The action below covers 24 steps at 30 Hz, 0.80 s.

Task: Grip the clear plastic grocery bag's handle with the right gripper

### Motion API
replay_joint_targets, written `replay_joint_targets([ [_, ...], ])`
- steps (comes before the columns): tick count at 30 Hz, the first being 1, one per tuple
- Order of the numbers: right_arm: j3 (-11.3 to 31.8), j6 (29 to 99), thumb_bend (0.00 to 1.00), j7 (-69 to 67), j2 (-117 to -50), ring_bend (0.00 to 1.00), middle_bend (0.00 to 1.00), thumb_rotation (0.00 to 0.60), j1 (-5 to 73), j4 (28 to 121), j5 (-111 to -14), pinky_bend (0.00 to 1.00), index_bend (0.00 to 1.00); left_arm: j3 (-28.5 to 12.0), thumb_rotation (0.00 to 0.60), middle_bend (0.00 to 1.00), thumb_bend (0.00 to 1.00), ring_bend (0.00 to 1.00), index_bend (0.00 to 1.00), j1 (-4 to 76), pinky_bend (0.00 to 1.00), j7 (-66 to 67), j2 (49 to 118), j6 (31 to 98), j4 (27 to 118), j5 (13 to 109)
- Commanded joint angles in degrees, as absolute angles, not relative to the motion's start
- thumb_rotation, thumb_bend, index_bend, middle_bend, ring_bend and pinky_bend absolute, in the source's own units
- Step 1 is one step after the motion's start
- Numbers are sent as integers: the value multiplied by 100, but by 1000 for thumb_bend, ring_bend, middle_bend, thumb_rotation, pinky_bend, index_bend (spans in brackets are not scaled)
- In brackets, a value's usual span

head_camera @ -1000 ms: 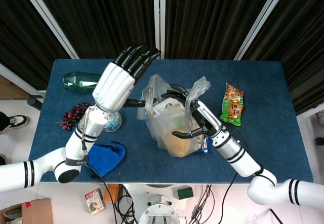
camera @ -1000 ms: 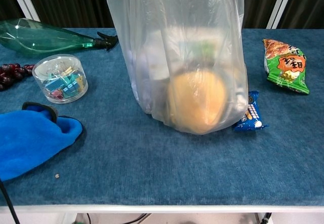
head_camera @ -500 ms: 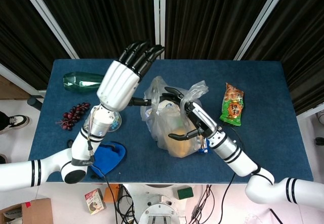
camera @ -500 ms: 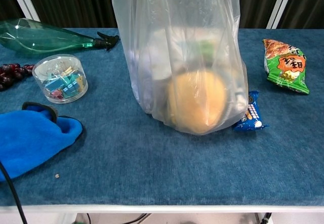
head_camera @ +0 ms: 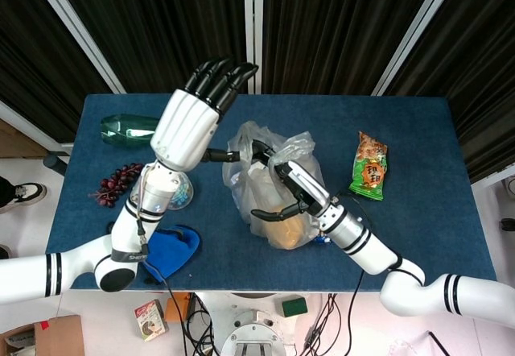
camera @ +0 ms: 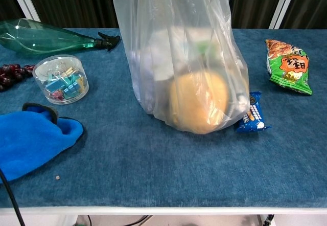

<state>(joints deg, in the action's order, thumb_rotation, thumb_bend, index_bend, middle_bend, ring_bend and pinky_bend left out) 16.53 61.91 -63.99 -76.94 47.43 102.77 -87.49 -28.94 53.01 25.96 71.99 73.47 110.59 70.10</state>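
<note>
The clear plastic grocery bag stands upright mid-table, with an orange round item and boxes inside. Its right handle lies crumpled over my right hand. That hand sits at the bag's mouth with its black fingers spread, one over the opening and the thumb lower down; they are not closed on the plastic. My left hand hovers at the bag's left, fingers straight and pointing away, thumb reaching to the bag's left rim. In the chest view the bag fills the middle and neither hand shows.
A green snack packet lies right of the bag and a blue wrapper sits against its base. To the left are a green bottle, a clear tub of clips, dark grapes and a blue mitt.
My right hand has moved left along the bag toward its mouth, and the right handle has bent over with it. The left hand rose slightly.
</note>
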Motion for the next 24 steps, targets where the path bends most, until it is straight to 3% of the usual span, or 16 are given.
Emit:
replay_joint_targets([
  [1,1687,6078,219,-6302,-7749,52,141,600,4837,10245,-8683,74,77,-2932,416,145,0,77,60,5317,134,2657,7117,7320,11119,6907],
  [24,1903,5756,213,-5661,-7784,51,142,600,5177,10301,-8455,76,98,-2918,419,145,0,61,59,5514,144,3137,6817,7307,11450,6593],
])
